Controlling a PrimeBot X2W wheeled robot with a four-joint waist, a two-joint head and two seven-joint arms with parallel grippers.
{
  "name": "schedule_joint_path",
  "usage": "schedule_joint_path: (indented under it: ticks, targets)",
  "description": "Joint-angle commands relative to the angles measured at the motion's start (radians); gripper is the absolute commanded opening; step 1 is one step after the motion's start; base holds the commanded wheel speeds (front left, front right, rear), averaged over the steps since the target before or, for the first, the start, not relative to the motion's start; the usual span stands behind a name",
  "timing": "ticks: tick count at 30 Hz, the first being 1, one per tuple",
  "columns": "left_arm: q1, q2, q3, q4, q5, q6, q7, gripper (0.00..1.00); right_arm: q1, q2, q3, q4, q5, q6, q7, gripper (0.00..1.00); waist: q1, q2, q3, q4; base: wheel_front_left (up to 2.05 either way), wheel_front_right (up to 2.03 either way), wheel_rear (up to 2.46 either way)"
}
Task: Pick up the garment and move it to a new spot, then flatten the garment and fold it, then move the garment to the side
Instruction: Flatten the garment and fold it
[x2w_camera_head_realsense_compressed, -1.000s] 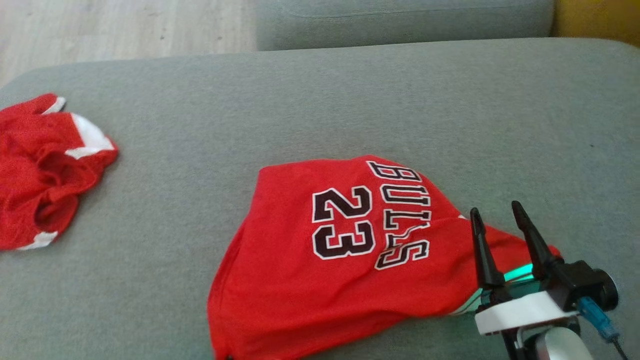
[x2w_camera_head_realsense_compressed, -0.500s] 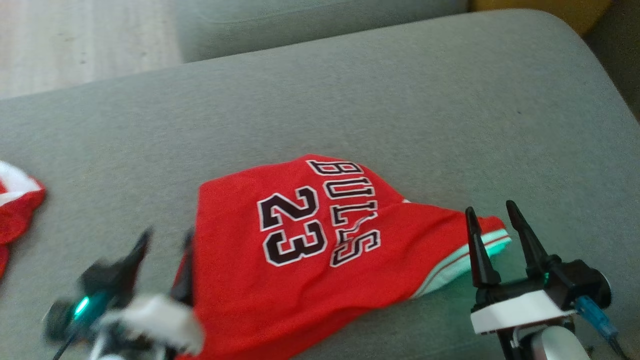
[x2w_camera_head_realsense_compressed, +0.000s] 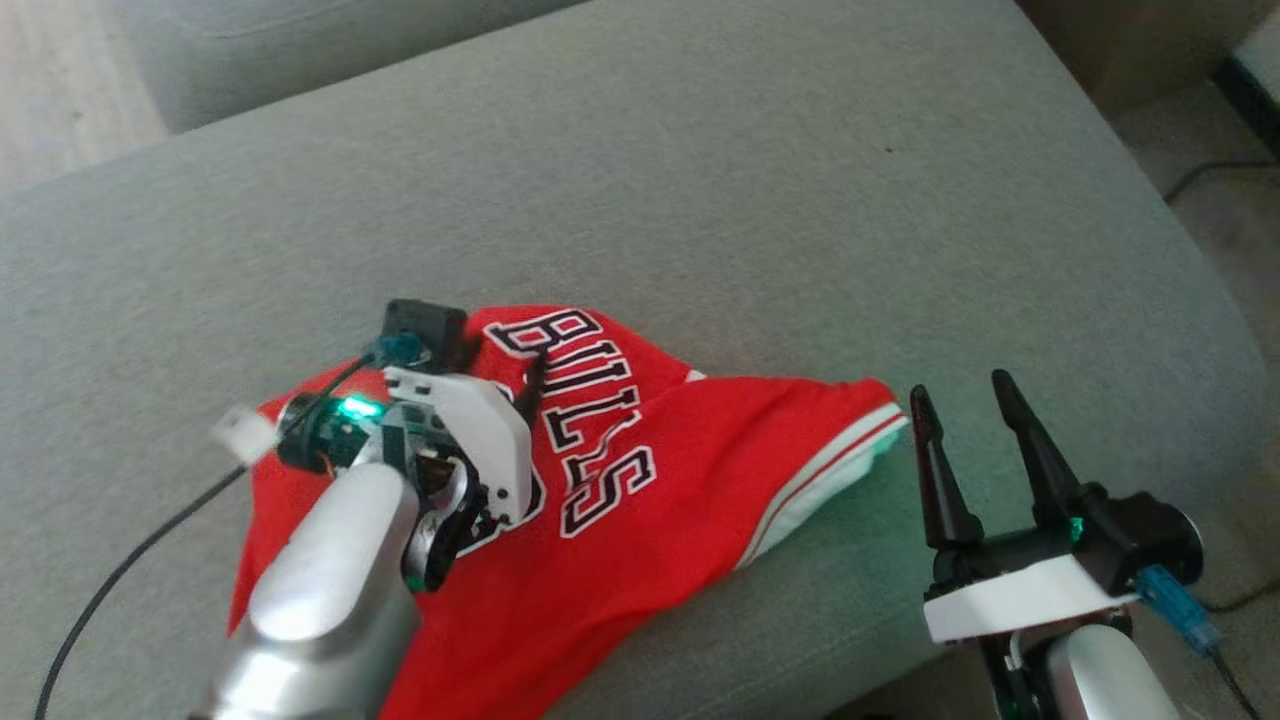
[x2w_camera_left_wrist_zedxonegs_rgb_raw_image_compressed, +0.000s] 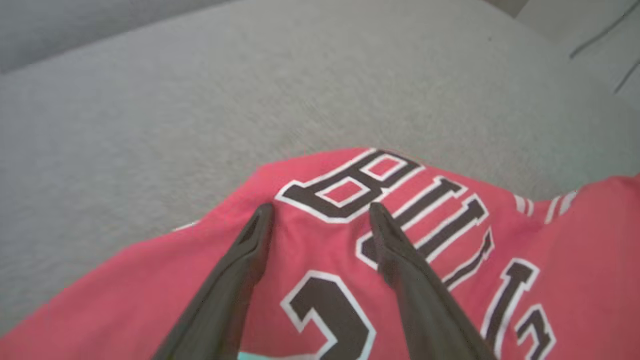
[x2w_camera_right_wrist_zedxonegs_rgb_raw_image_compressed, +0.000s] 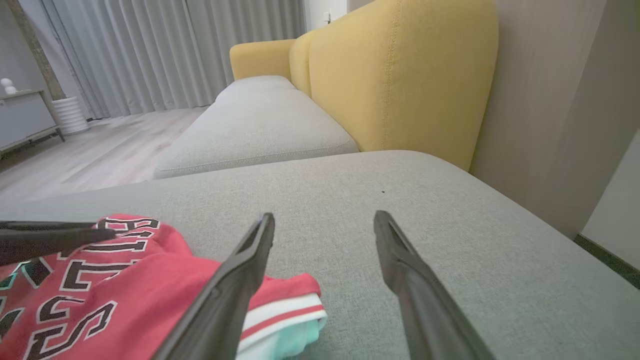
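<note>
The garment (x2w_camera_head_realsense_compressed: 690, 480) is a red jersey with black "BULLS" lettering and white trim, lying rumpled on the grey cushion. My left gripper (x2w_camera_head_realsense_compressed: 510, 365) reaches over its left half. In the left wrist view the left gripper (x2w_camera_left_wrist_zedxonegs_rgb_raw_image_compressed: 321, 210) is open, its two fingers spread over the letter B of the garment (x2w_camera_left_wrist_zedxonegs_rgb_raw_image_compressed: 575, 260), with no cloth pinched between them. My right gripper (x2w_camera_head_realsense_compressed: 960, 388) stands open and empty just right of the jersey's white-trimmed edge. In the right wrist view the right gripper (x2w_camera_right_wrist_zedxonegs_rgb_raw_image_compressed: 325, 216) points across bare cushion, with the garment (x2w_camera_right_wrist_zedxonegs_rgb_raw_image_compressed: 125, 280) at lower left.
The grey sofa cushion (x2w_camera_head_realsense_compressed: 700, 180) drops off at its right edge, where floor and cables (x2w_camera_head_realsense_compressed: 1200, 175) show. A yellow backrest (x2w_camera_right_wrist_zedxonegs_rgb_raw_image_compressed: 400, 75) and a second grey cushion (x2w_camera_right_wrist_zedxonegs_rgb_raw_image_compressed: 260, 120) lie beyond. A black cable (x2w_camera_head_realsense_compressed: 120, 570) trails from my left wrist.
The head camera has swung right, and the other red cloth at the left has gone out of frame. My left arm has come in from the lower left and now reaches over the jersey.
</note>
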Motion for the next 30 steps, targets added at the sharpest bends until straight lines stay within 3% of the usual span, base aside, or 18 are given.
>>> schedule_joint_path:
  ticks: [1,8,9,10,14,18,26,30]
  targets:
    - [-0.059,0.004,0.017,0.009,-0.001,-0.022,0.018,1.00,-0.029,-0.005,0.027,-0.029,0.002,0.008,-0.011,1.00,-0.0002,0.0000,0.011,-0.024,0.00,0.00,0.00]
    - [-0.089,-0.023,-0.048,0.215,-0.084,-0.126,0.130,1.00,-0.027,-0.005,0.034,-0.022,0.009,0.008,-0.011,1.00,-0.0002,0.0000,-0.004,-0.045,0.00,0.00,0.00]
    - [-0.088,-0.024,-0.061,0.223,-0.090,-0.132,0.134,0.25,-0.024,-0.005,0.031,-0.022,0.008,0.008,-0.011,1.00,-0.0002,0.0000,-0.007,-0.043,0.00,0.00,0.00]
    - [-0.088,-0.024,-0.076,0.226,-0.097,-0.136,0.133,0.00,-0.022,-0.005,0.028,-0.022,0.006,0.008,-0.011,1.00,-0.0002,0.0000,-0.009,-0.039,0.00,0.00,0.00]
    - [-0.088,-0.027,-0.116,0.210,-0.129,-0.142,0.095,0.00,-0.018,-0.005,0.025,-0.021,0.002,0.008,-0.011,1.00,-0.0002,0.0000,-0.016,-0.018,0.00,0.00,0.00]
    - [-0.107,-0.025,-0.107,0.188,-0.125,-0.134,-0.007,0.00,-0.023,-0.005,0.027,-0.022,0.002,0.008,-0.011,1.00,-0.0002,0.0000,-0.020,-0.002,0.00,0.00,0.00]
    - [-0.208,0.004,-0.014,0.181,-0.026,0.030,-0.341,0.00,-0.030,-0.005,0.034,-0.023,-0.003,0.008,-0.011,1.00,-0.0002,0.0000,-0.010,-0.005,0.00,0.00,0.00]
    - [-0.258,0.029,0.015,0.214,0.013,0.083,-0.459,0.00,-0.035,-0.005,0.043,-0.020,-0.007,0.008,-0.011,1.00,-0.0002,0.0000,-0.004,-0.020,0.00,0.00,0.00]
